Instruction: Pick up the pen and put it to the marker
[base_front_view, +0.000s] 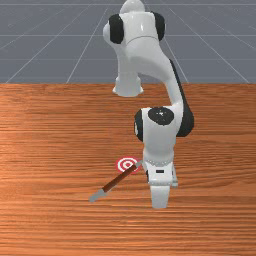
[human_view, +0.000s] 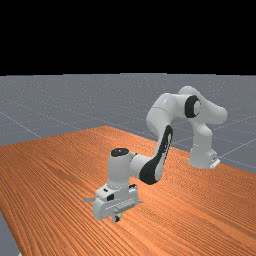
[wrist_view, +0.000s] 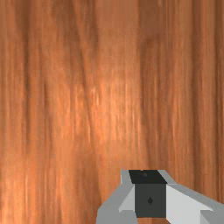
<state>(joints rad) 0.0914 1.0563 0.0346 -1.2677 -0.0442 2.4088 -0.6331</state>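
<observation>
My gripper (human_view: 116, 218) stands shut in the far view, its fingertips low under the middle of the hand. At the wrist view's bottom edge the gripper (wrist_view: 150, 192) shows again, fingers together, nothing held. In the front view the brown pen (base_front_view: 120, 178) with grey ends slants from lower left to upper right, just left of the hand. The pen crosses the lower right part of the red-and-white ringed marker (base_front_view: 126, 161). Behind the hand in the far view, a grey end of the pen (human_view: 89, 200) sticks out.
Bare wooden table (base_front_view: 55, 140) spreads to the front view's left of the pen and marker. The arm reaches over the table from the back in the front view. Beneath the hand lies plain wood (wrist_view: 92, 92).
</observation>
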